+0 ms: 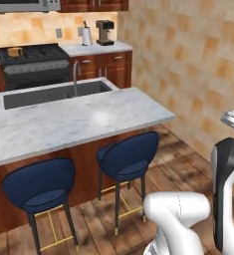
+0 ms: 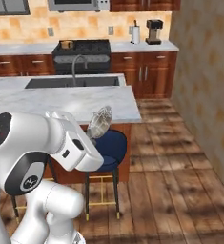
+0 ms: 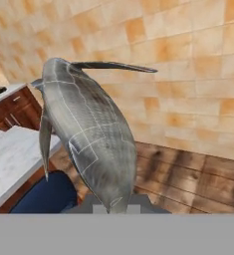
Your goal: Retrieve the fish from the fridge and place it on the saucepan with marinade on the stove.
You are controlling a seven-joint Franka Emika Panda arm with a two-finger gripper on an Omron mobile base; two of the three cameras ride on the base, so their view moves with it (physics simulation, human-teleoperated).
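Grey-scaled fish [image 3: 88, 134] sits clamped in the jaws, which are closed tight on its lower end; the body rises up and away from the fingertips, with a thin dark fin sticking out sideways near the far end. From the right base camera the fish [image 2: 99, 122] shows as a pale grey shape projecting up from the end of the white arm, in the air in front of the edge of the marble bench [image 2: 61, 102], above a blue stool [image 2: 106, 145]. From the left base camera a small grey part of the fish [image 1: 233, 120] pokes in at the right edge, above the dark arm link.

Stove [image 2: 82, 55] stands against the back wall, well apart from the fish, across the bench and its sink [image 2: 75, 82]. Saucepan [image 1: 14, 52] rests on the left part of the stove top [image 1: 34, 55], copper-orange; its filling is too small to make out. Coffee machine [image 2: 154, 32] and a paper towel roll [image 2: 136, 34] stand on the back counter to the right of the stove. Two blue stools [image 1: 128, 157] are tucked along the near side of the bench on a wood floor [image 2: 180, 181].
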